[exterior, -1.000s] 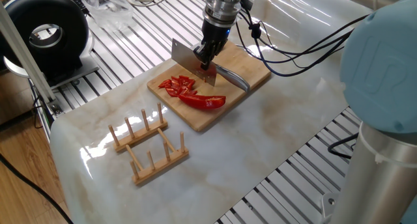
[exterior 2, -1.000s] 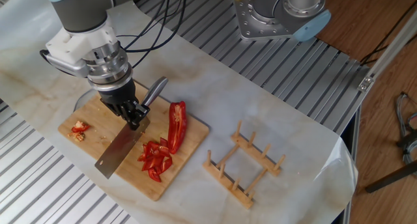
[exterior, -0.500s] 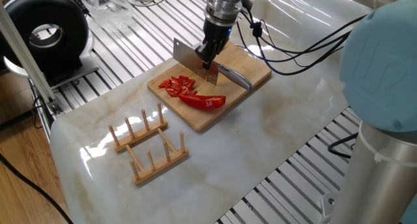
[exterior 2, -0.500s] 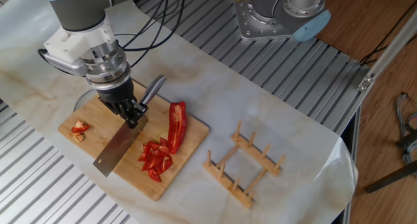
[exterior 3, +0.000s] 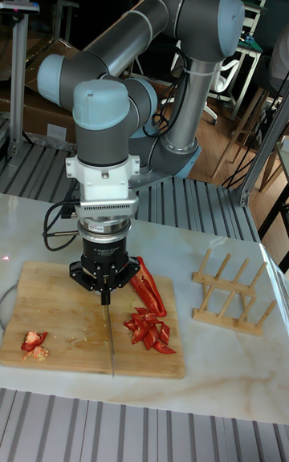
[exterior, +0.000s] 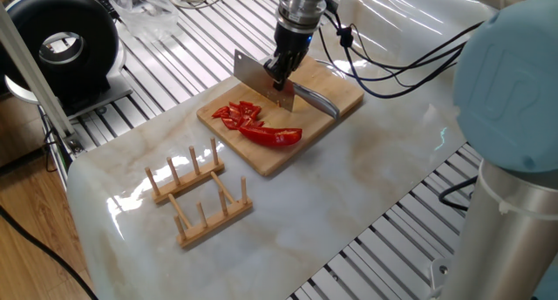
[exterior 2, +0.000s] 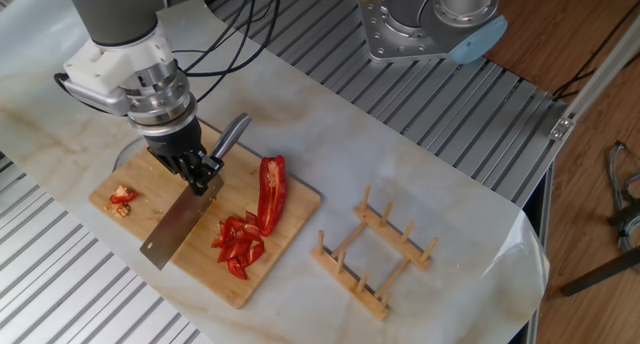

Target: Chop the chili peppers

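Observation:
One long red chili pepper half (exterior: 274,136) (exterior 2: 271,189) (exterior 3: 148,285) lies on the wooden cutting board (exterior: 342,94) (exterior 2: 262,272) (exterior 3: 60,310). A heap of cut red chili bits (exterior: 239,115) (exterior 2: 238,244) (exterior 3: 148,329) lies beside it. My gripper (exterior: 280,74) (exterior 2: 199,174) (exterior 3: 103,290) points straight down and is shut on a steel cleaver (exterior: 256,80) (exterior 2: 172,229) (exterior 3: 109,342). The blade stands edge-down over bare board, a little apart from the bits. Its grey handle (exterior 2: 232,136) sticks out behind the fingers. Whether the edge touches the board cannot be told.
A small pile of red scraps (exterior 2: 122,200) (exterior 3: 34,341) lies at the board's far end from the peppers. A wooden slotted rack (exterior: 199,192) (exterior 2: 375,254) (exterior 3: 233,289) stands on the marble top. Cables hang from the arm, and a black round device (exterior: 59,45) sits off the table.
The gripper and cleaver have shifted slightly away from the cut bits, toward the scrap end of the board. The peppers have not moved.

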Controlling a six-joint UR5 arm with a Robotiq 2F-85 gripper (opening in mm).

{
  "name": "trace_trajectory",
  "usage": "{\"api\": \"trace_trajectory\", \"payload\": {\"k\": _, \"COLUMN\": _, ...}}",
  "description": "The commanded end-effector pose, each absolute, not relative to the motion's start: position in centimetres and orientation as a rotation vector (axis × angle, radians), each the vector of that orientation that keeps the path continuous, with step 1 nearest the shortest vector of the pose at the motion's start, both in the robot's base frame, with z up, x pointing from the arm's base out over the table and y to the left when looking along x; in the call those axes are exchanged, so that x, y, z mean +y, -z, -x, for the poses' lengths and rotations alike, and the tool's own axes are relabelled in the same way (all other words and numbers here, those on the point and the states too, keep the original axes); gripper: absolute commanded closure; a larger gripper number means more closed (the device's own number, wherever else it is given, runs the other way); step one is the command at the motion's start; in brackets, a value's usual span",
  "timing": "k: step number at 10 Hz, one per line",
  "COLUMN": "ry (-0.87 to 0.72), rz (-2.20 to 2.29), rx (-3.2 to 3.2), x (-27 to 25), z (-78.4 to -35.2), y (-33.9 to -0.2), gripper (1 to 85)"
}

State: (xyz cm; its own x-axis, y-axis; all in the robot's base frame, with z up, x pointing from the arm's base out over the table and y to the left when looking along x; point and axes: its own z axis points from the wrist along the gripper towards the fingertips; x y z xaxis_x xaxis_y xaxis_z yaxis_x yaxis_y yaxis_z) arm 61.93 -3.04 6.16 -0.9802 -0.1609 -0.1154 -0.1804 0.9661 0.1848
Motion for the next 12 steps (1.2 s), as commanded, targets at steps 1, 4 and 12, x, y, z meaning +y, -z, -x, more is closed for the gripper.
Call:
{"api": "trace_trajectory", "payload": {"k": 1, "ry": -0.315, "rz": 0.268, "rx": 3.007, "x": -3.47, "z": -62.28, "y": -6.3, "gripper": 84.3}}
{"api": "trace_trajectory", "payload": {"k": 4, "ry": -0.31, "rz": 0.275, "rx": 3.005, "x": -3.81, "z": -62.3, "y": -6.27, "gripper": 84.3}}
{"api": "trace_trajectory", "payload": {"k": 12, "ry": -0.274, "rz": 0.282, "rx": 3.004, "x": -4.43, "z": -62.46, "y": -6.2, "gripper": 84.3}}
